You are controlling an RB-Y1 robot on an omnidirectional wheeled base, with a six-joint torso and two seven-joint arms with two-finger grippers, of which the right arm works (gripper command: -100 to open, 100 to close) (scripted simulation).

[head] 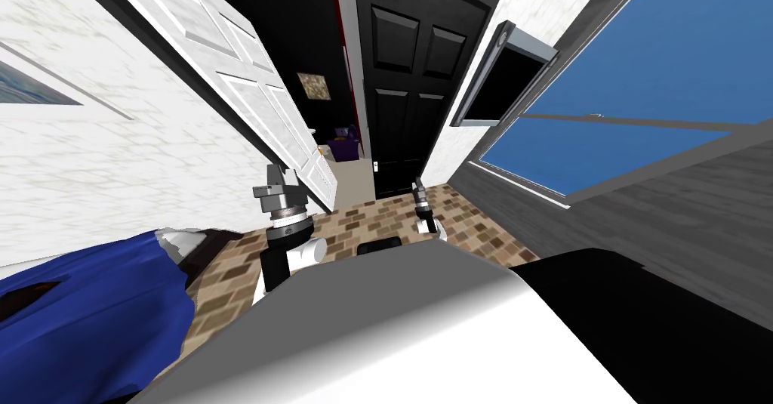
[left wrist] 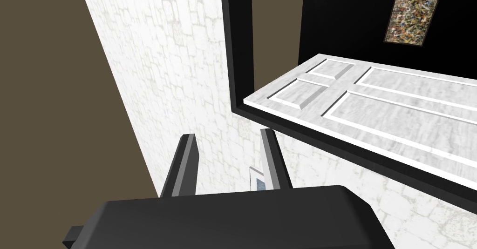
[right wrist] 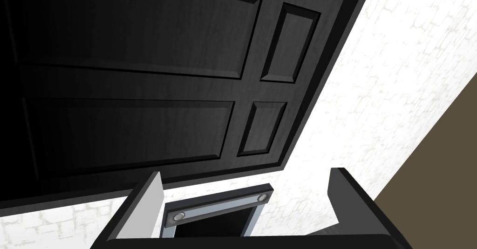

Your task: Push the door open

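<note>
Left hand [head: 281, 174], fingers apart, empty, just beside white panelled door [head: 249, 82], already ajar, likely poised to push; right hand [head: 417, 184] apart, farther off.

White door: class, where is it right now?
The head view shows the white door open on the left, beside the black door, its lower corner near the left gripper.

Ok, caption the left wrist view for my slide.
Open left claw facing a white wall beside the white door, open in its black frame.
</note>
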